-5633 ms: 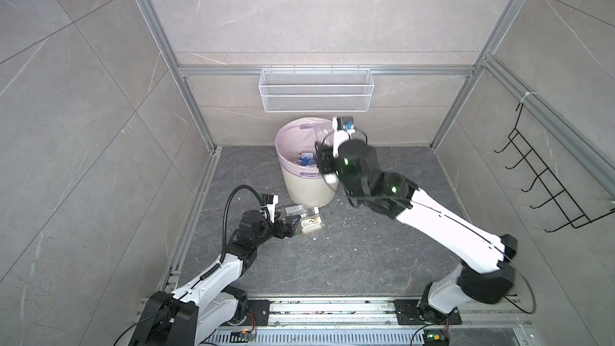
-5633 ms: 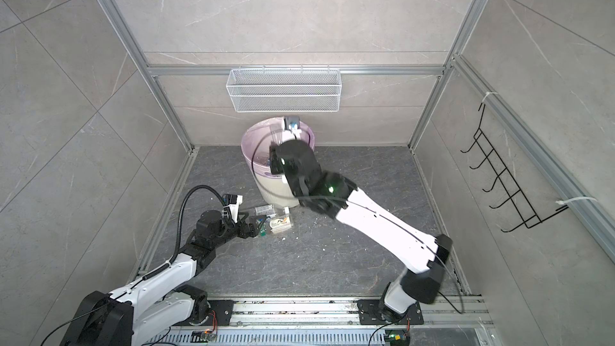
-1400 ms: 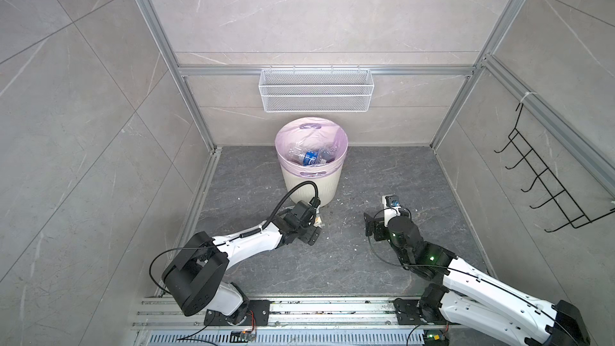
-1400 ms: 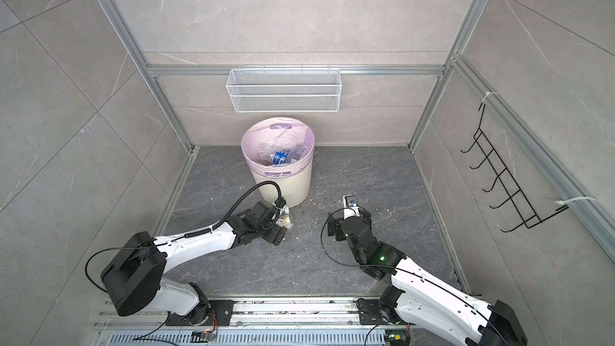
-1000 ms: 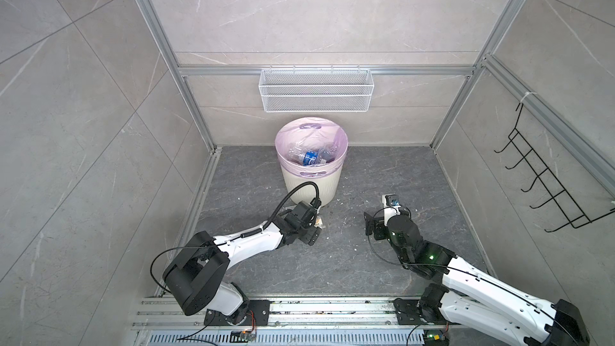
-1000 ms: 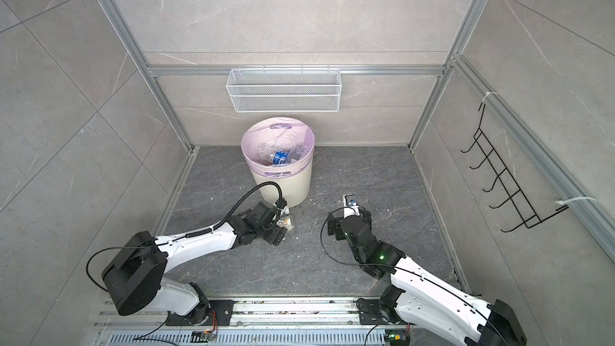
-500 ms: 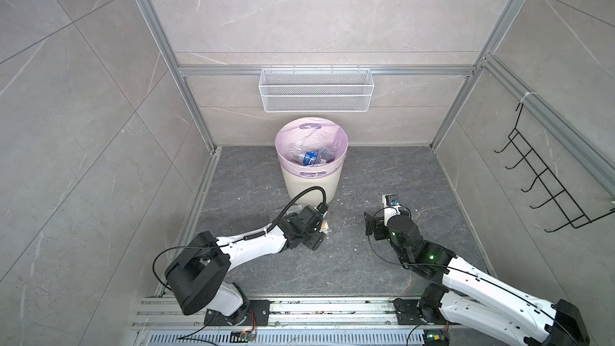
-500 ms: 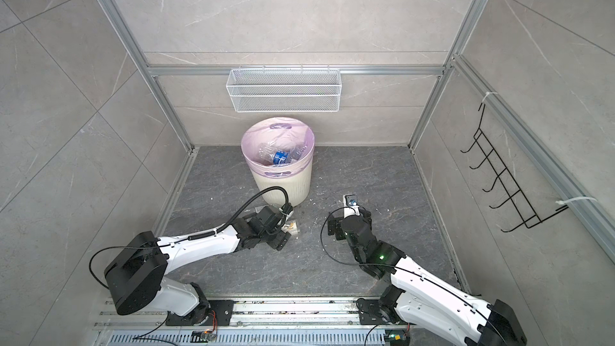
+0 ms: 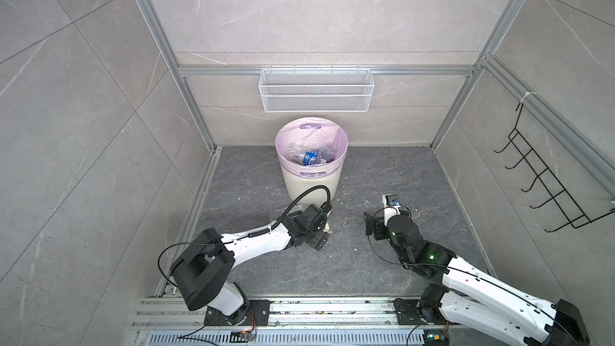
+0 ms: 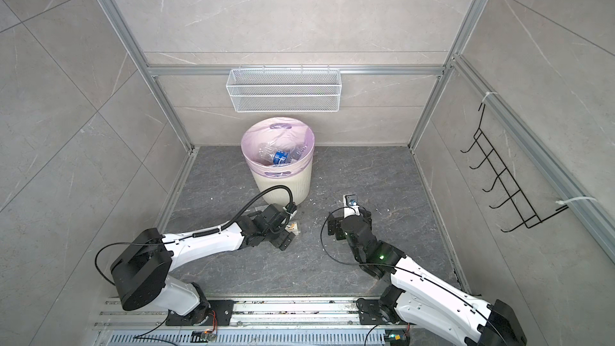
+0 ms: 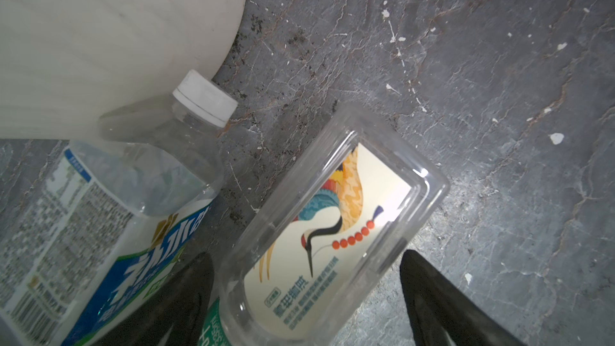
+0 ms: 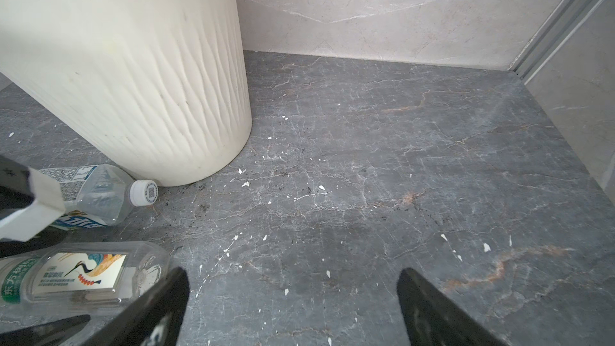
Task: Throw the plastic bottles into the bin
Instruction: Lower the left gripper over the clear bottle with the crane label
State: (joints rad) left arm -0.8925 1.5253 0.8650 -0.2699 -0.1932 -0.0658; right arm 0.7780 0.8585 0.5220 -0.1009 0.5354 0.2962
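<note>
Cream ribbed bin (image 9: pixel 311 188), pink liner (image 9: pixel 293 169), stands at back of grey floor (image 9: pixel 382 178), clear bottles (image 9: pixel 309 158) piled inside. Right claw (image 12: pixel 293 271) spread wide over floor. Left claw (image 11: pixel 305 256) apart, straddling lying crane-picture bottle (image 11: pixel 332 221), green band (image 12: pixel 11 286) reading "东方树叶". Blue-label bottle (image 11: pixel 133 194) alongside, just beside bin foot, QR code on white cap (image 12: pixel 144 193).

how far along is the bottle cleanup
Done: several bottles lie in the bin. In hand: nothing gripped; the left gripper stands open astride the crane-label bottle on the floor. To do: that bottle and the blue-label bottle beside the bin. The right gripper is open, empty.
</note>
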